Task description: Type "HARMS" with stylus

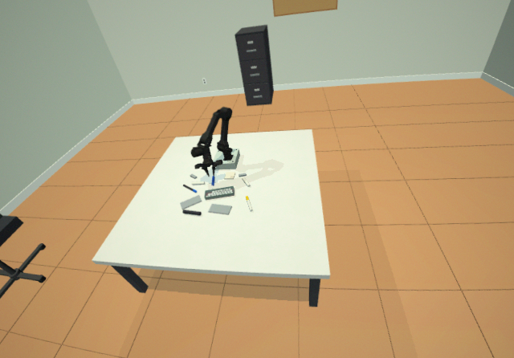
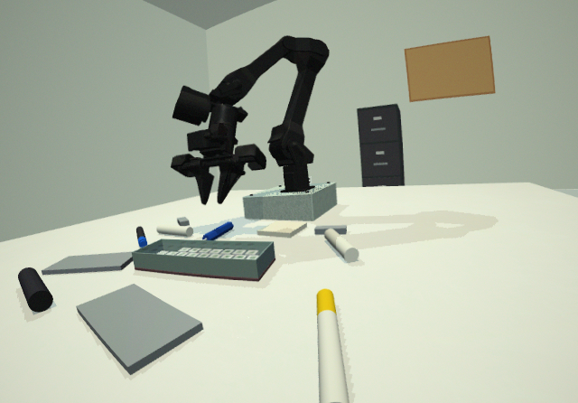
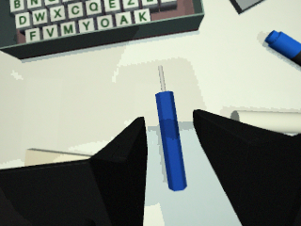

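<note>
The blue stylus [image 1: 213, 181] [image 2: 218, 230] [image 3: 171, 151] with a thin grey tip lies on the desk, its tip toward the keyboard. My gripper [image 1: 211, 175] [image 2: 212, 202] [image 3: 168, 120] is open and empty above it. In the wrist view the stylus shows between the two fingers, touching neither. The keyboard [image 1: 219, 197] [image 2: 196, 267] [image 3: 94, 42] is a dark green tray of white lettered keys, beyond the stylus tip. The wrist view shows its lower rows, with M and A in the nearest row. Most of its top row is out of that view.
A black marker with a blue cap [image 1: 189, 188] [image 2: 141, 237] [image 3: 287, 43] and a white cylinder [image 2: 174, 230] [image 3: 270, 121] lie beside the stylus. Grey slabs [image 2: 139, 323] [image 2: 88, 262], a black cylinder [image 2: 34, 288], a cream pad [image 2: 282, 228] and a yellow-capped marker [image 2: 330, 351] lie around the keyboard.
</note>
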You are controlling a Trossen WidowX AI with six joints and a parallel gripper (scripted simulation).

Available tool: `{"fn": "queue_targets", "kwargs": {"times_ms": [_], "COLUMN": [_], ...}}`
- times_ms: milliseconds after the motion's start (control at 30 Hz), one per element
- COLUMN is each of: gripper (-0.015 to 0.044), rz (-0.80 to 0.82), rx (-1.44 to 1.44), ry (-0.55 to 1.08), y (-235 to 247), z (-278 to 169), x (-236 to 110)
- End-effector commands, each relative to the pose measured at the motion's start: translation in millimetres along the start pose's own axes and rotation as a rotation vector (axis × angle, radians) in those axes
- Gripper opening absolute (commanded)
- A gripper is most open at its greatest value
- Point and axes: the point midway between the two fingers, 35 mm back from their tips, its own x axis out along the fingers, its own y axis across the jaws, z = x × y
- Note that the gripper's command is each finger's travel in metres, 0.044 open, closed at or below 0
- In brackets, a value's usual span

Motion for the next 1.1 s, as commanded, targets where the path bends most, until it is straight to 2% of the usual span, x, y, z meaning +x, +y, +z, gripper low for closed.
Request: {"fn": "queue_targets", "kwargs": {"times_ms": [0, 1067], "gripper": [0.015, 0.015], "rz": [-0.013, -0.013], "rx": [-0.021, -0.021], "ry": [-0.039, -0.039], "y": [-1.2, -2.4], "z": [-3.7, -10.3], "x": [-0.2, 17.0]}}
